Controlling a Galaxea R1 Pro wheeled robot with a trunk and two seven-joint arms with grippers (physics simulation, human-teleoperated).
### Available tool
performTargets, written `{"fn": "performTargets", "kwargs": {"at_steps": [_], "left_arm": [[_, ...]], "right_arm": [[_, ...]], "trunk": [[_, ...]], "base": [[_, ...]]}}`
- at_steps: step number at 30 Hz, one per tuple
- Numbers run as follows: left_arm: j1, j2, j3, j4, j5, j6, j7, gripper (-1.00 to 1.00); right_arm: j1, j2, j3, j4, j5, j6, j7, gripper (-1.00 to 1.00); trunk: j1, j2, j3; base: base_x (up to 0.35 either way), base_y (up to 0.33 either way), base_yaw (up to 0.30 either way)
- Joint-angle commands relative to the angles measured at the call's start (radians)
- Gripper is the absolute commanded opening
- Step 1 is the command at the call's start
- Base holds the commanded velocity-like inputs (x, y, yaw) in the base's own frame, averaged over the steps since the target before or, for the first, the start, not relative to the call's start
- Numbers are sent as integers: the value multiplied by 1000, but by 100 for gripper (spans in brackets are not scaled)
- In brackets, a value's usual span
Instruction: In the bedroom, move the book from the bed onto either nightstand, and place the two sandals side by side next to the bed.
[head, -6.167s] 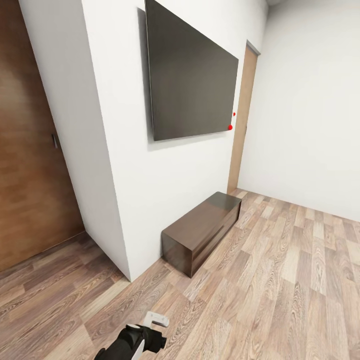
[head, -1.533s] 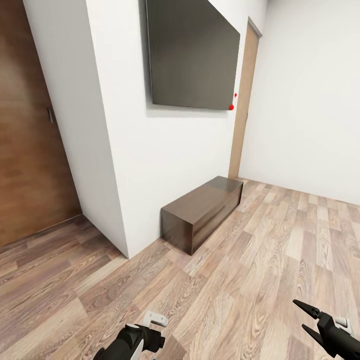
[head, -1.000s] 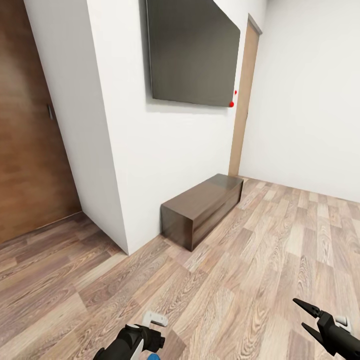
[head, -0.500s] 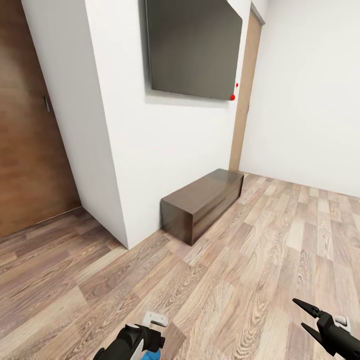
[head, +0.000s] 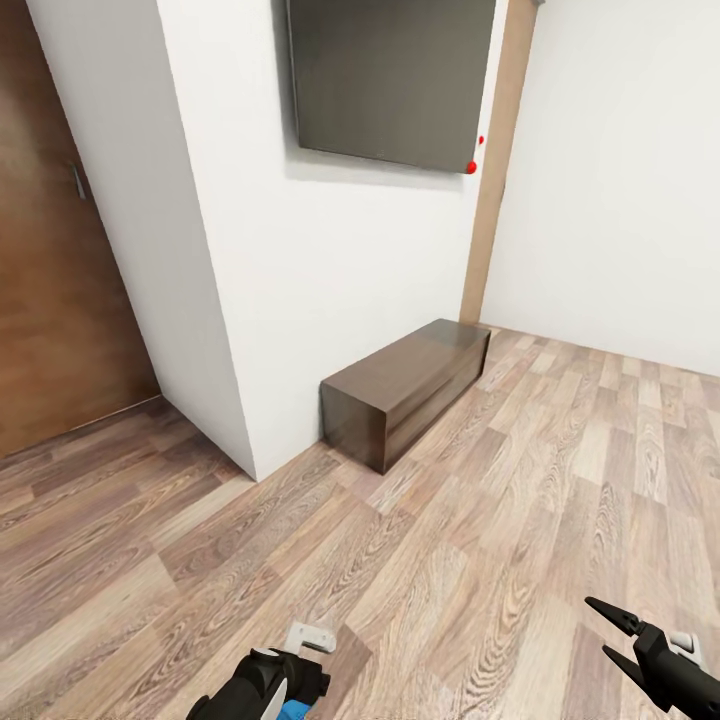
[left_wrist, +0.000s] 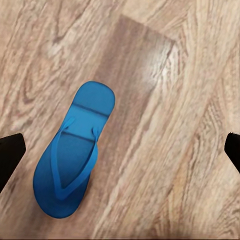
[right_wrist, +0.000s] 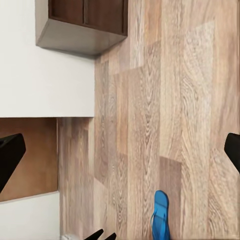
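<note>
Blue sandal (left_wrist: 72, 157): flat on plank floor (left_wrist: 190, 75), under left pincer (left_wrist: 120, 150), ready for pickup.
Left pincer: spread wide, empty.
Right pincer (head: 610, 632): parted, empty, idle.

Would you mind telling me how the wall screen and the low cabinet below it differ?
The screen hangs high on the wall; the cabinet stands on the floor. The screen is a thin grey-black panel; the cabinet is a long brown wooden box. Both are against the same white wall.
</note>
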Motion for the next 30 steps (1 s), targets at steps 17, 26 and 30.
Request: {"fn": "performTargets", "kwargs": {"at_steps": [17,26,30], "left_arm": [[0,0,0,-2,-5,5,-2,100],[0,0,0,-3,-5,5,-3,100],[0,0,0,-3,-5,5,-2,100]], "right_arm": [[0,0,-1,0,3,4,4,100],[0,0,-1,0,3,4,4,100],[0,0,-1,0,3,4,4,100]], "trunk": [[7,-4,-67],[11,-6,-101],[13,-7,-117]], "base": [[0,0,0],[0,0,0],[0,0,0]]}}
